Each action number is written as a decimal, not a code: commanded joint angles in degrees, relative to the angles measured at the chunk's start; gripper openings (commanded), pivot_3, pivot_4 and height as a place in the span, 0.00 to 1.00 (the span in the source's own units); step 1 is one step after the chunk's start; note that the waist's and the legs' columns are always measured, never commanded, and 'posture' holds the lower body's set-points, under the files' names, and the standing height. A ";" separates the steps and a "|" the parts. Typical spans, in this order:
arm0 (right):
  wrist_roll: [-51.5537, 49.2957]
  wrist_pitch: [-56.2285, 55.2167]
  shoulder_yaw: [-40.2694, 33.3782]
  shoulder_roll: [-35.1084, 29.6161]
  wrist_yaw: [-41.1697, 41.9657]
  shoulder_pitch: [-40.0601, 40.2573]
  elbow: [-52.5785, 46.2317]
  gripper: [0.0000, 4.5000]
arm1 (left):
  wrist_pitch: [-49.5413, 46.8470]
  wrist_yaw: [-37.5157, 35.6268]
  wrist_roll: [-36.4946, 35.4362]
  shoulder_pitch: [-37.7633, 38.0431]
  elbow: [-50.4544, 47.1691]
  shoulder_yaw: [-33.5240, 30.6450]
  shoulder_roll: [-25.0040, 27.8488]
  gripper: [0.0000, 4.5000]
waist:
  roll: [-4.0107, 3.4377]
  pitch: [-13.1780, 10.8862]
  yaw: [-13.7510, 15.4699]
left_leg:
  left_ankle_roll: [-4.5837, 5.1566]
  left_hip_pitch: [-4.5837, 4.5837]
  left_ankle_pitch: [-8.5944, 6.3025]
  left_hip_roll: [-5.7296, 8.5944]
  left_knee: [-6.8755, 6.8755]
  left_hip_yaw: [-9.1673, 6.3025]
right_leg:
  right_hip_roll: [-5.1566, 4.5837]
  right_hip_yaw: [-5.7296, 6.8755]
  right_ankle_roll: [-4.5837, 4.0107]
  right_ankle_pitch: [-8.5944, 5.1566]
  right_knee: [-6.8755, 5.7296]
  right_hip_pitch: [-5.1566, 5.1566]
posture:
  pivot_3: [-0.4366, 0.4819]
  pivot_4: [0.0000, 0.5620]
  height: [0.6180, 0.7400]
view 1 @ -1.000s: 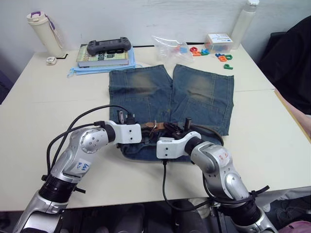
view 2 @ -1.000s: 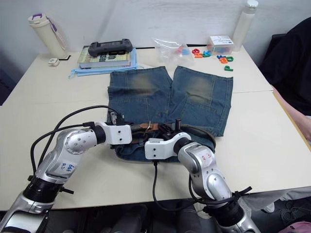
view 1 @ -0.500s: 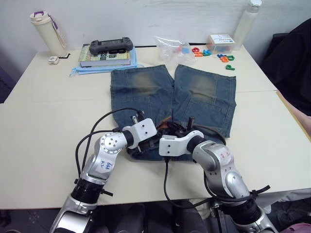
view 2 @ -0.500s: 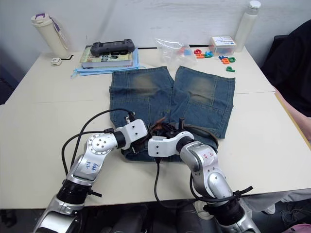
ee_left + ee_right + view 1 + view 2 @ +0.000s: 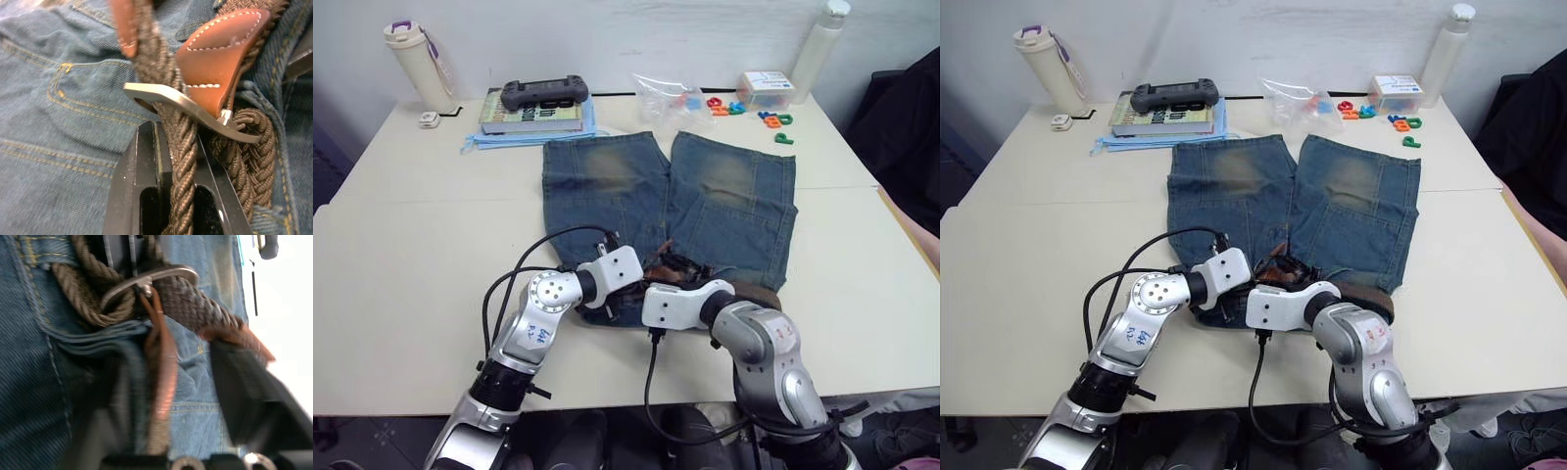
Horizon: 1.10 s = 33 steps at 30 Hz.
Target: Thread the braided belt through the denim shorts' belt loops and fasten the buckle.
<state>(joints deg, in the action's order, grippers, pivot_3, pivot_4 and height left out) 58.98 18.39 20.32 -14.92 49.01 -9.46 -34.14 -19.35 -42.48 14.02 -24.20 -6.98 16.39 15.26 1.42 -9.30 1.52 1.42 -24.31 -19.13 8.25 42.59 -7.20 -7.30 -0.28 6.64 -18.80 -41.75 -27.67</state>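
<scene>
Blue denim shorts [image 5: 705, 196] with faded brown patches lie flat on the cream table [image 5: 411, 245], a dark-brown braided belt [image 5: 178, 161] bunched at their waistband. The left pincer [image 5: 168, 196] pinches the braided strap just below the silver metal buckle [image 5: 186, 105]; the right pincer [image 5: 171, 396] is spread around the belt's tan leather end.

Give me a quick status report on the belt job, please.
Left gripper shut on the braided belt just behind the buckle. Right gripper at the waistband, fingers unclear. Denim shorts flat; nothing in the way.
</scene>
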 commanded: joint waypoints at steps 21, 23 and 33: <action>-11.94 7.77 -12.08 -9.84 13.81 -5.24 -17.01 0.93 | 1.24 -1.33 -3.87 0.83 -1.45 5.59 0.46 0.00 | -0.01 -0.01 0.29 | 0.10 0.01 -0.06 0.01 -0.07 -0.11 | -0.08 0.14 0.05 -0.01 0.31 0.16 | 0.48 0.27 0.34; -11.89 5.55 -10.73 -11.17 12.65 -5.26 -15.80 0.93 | 1.32 -1.27 -3.87 0.81 -1.50 5.67 0.57 0.00 | -0.01 -0.01 0.29 | 0.10 0.00 -0.06 0.01 -0.10 -0.10 | -0.08 0.13 0.06 -0.01 0.34 0.15 | 0.48 0.27 0.34; -10.90 -0.19 -6.71 -13.98 8.56 -4.78 -11.43 0.93 | 2.14 -0.76 -3.26 1.10 -2.19 6.32 1.51 0.00 | -0.01 -0.01 0.34 | 0.10 0.00 -0.06 0.00 -0.10 -0.11 | -0.08 0.13 0.06 -0.01 0.36 0.17 | 0.48 0.27 0.34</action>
<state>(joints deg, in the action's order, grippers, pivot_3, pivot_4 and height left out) 47.32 19.46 13.47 -28.49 58.77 -14.22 -44.93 -18.26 -42.57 11.46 -24.14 -8.18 20.68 16.75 1.40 -9.31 1.85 1.52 -24.31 -19.19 8.26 42.49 -7.31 -7.38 -0.14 6.70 -18.81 -41.40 -27.51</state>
